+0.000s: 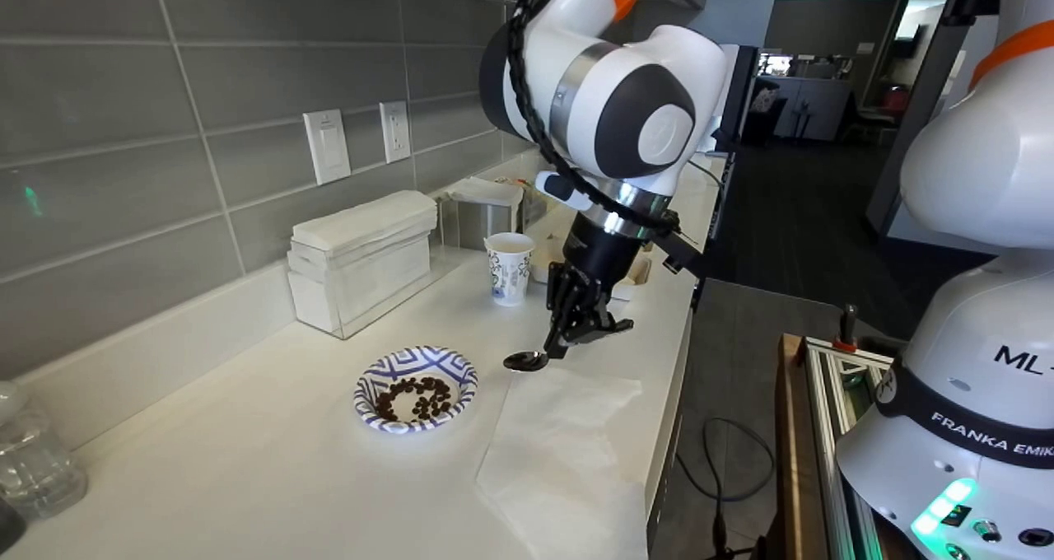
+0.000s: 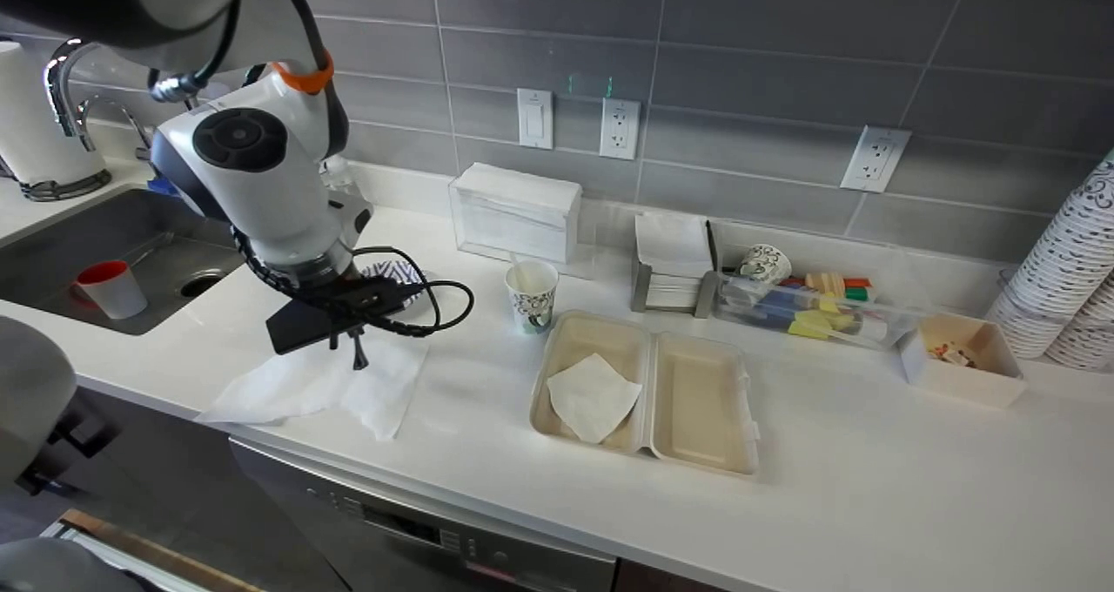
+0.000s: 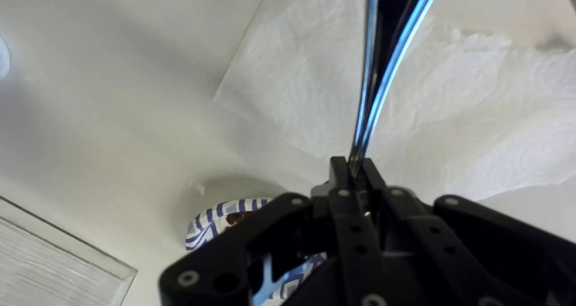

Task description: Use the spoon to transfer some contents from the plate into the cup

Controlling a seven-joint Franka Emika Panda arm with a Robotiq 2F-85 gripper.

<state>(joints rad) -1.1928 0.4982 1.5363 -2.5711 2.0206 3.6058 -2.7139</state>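
The black two-finger gripper (image 3: 355,172) is holding the slim dark metal spoon (image 1: 525,361), its fingertips pinching the thin handle. The spoon's oval bowl is hanging near, but not touching, the small round white plate with the blue patterned rim (image 1: 418,359). The crumb-sized dark brown bits (image 1: 434,397) are lying in the plate. The small white paper cup printed with scrolls (image 1: 510,273) is standing upright, apart from both. The views are not showing whether the bowl is carrying bits.

Risks, by judgement:
- Twist: the fingertips are bearing on a narrow section, so hard scraping is risking a rotated bowl.
- Skid: the plate is looking light, so a sideways push is risking bits going over the rim.
- Snag: the creased white napkin sheet (image 1: 568,457) is lying near the bowl, so a low path is risking a drag.
- Upset: a pale narrow strip (image 2: 519,270) is leaning in the cup's mouth, so striking it is risking a tipped cup.
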